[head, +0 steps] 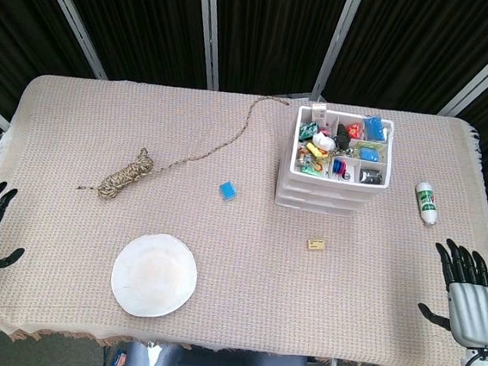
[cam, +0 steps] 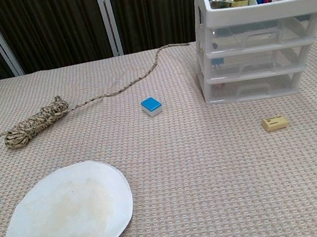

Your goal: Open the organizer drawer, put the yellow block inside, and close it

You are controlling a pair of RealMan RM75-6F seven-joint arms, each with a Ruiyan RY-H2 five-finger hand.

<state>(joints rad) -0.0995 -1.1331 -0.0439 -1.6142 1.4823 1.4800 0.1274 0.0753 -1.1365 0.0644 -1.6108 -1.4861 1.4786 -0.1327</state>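
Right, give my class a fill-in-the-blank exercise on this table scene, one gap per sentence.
1. All drawers of the white plastic drawer organizer are ____.
2. The small yellow block lies on the table ____ the organizer.
3. The round white paper plate has a ____ at its edge.
4. The coiled braided rope lies ____ of the plate.

Missing words: closed; in front of; crack; behind

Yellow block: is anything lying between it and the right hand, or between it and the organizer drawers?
Nothing visible. Bare cloth lies between the right hand and the yellow block, and between the block and the organizer. All drawers look closed.
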